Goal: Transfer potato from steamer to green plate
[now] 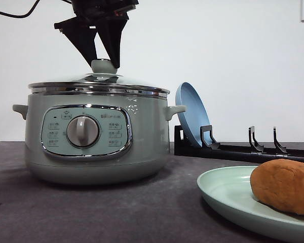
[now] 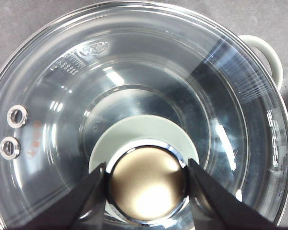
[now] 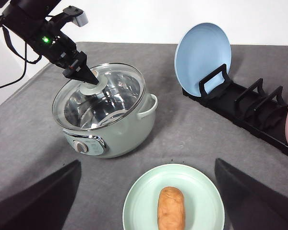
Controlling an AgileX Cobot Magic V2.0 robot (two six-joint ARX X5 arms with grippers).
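The potato [image 3: 171,208] already lay on the green plate [image 3: 137,206] at lower centre, the steamer [image 3: 105,115] was lidded, the left gripper [image 1: 105,63] straddled the lid knob [image 2: 148,183], apparently pinching it, and the right gripper [image 3: 146,201] was spread, so the transfer looked done.

The orange-brown potato [image 3: 171,208] lies on the green plate [image 3: 139,206]; the sage-green steamer [image 3: 105,112] stands near, glass lid on

I work in a test room arranged like a kitchen, not a real home. My worktop [image 3: 33,158] has a plain grey cover before a bare white wall [image 1: 233,50]. On it stand a steamer [image 1: 96,136], a black dish rack [image 3: 245,108] and plates.
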